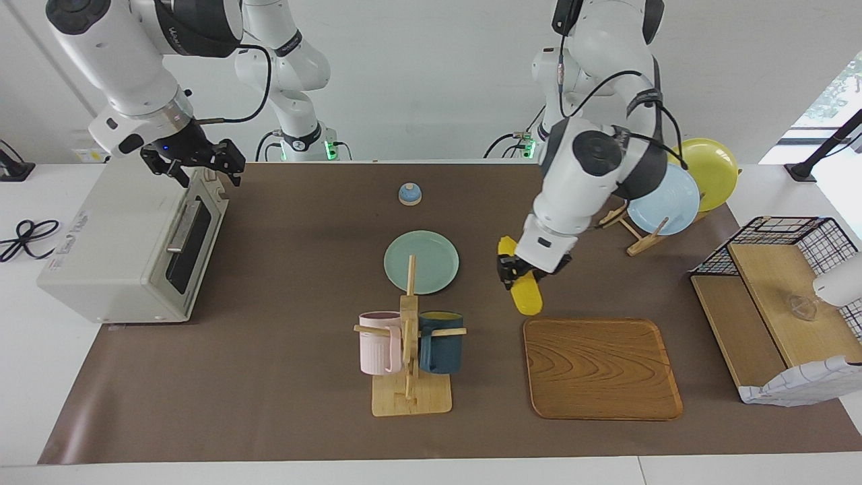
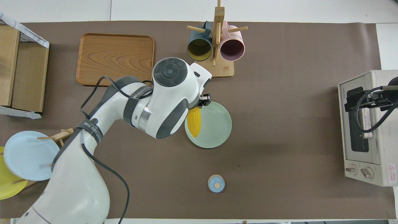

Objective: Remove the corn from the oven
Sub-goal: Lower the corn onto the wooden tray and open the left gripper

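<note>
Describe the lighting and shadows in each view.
Facing view: soft, even light with only faint shadows; the window at the left arm's end is washed out. Overhead view: a broad faint shadow lies on the mat beside the green plate.

You've got bright, even light here, pretty diffuse, so shadows on the brown mat (image 1: 283,377) stay soft and faint. Daylight blows out the window (image 1: 835,87) in the facing view's upper corner. Everything looks sharp, no motion blur.

Wood tray (image 1: 601,367), matt brown table cover (image 1: 283,269)
</note>
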